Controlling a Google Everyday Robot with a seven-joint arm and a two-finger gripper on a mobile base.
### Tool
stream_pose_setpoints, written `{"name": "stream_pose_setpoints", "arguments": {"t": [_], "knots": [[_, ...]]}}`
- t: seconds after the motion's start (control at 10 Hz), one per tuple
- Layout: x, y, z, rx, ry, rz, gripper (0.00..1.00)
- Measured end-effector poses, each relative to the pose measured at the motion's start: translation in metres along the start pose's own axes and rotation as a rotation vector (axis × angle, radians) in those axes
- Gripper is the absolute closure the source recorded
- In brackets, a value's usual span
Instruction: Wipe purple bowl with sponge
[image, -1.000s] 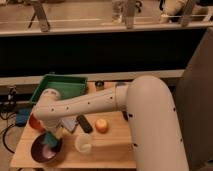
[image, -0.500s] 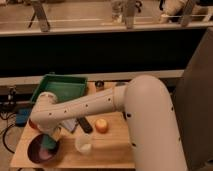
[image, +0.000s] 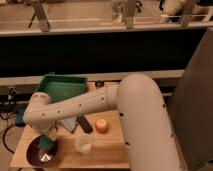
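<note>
Teal sponge (image: 46, 144) sits inside the purple bowl (image: 35, 156), at the near left corner of the wooden counter (image: 112, 150). The gripper (image: 45, 136) is directly above the sponge, at the rim line of the bowl. The white arm (image: 75, 107) runs nearly level from the shoulder and bends down at the wrist to reach it. Grip state: closed, holding the sponge.

Judgement: the sponge is low in the bowl because the wipe needs contact with the pinkish inner surface. The near-vertical approach suits pressing down, not pushing sideways. The bowl is not clamped by anything visible, so a hard sideways stroke could slide it toward the counter edge, which is close on the near and left sides.

Just right of the bowl stands a pale translucent cup (image: 84, 145), near but apart from the rim. It is the likeliest thing to be knocked on a rightward stroke.

Further back lie a black oblong object (image: 84, 124) and a small orange fruit (image: 102, 125), side by side, both clear of the purple bowl.

Behind them the forearm passes over the front edge of a large green tray (image: 61, 87). A small dark round item (image: 99, 84) sits beside the tray; what it is I cannot tell.

Farthest back runs a dark wall panel (image: 100, 50).
</note>
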Motion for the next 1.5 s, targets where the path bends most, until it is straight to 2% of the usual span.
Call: {"name": "stream_pose_setpoints", "arguments": {"t": [0.4,0.9,1.5], "knots": [[0.003,-0.005,-0.006,-0.003,0.019,-0.008,1.00],[-0.012,-0.008,-0.010,0.017,-0.019,-0.031,1.00],[-0.037,-0.024,0.002,0.048,-0.055,-0.101,1.00]]}}
